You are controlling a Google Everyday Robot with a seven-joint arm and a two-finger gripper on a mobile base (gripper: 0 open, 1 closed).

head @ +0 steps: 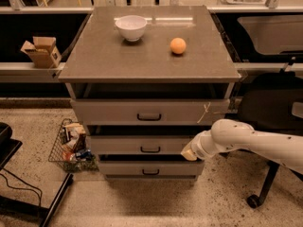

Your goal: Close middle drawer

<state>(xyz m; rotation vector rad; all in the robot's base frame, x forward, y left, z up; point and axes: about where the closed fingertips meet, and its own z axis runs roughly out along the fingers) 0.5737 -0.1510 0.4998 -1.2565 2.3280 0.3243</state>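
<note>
Grey, rigid-looking middle drawer (pixel 120 144), slightly pulled out between the top drawer (pixel 113 111) and bottom drawer (pixel 123 168), should roll easy, so I'd just push its flat front, where the gripper (pixel 189 153) sits at the right end (it's pressed together).

hand (pixel 188 153) at middle drawer (pixel 123 144), floor (pixel 151 203) open

We have a single view, set high in front of the grey cabinet (pixel 151 60) and tilted down toward it, so we look onto its top and down its three drawer fronts at once. At middling range the whole cabinet fits, with speckled floor (pixel 142 207) in front of it. The gripper (pixel 188 153) sits at the right end of the middle drawer (pixel 137 144).
</note>
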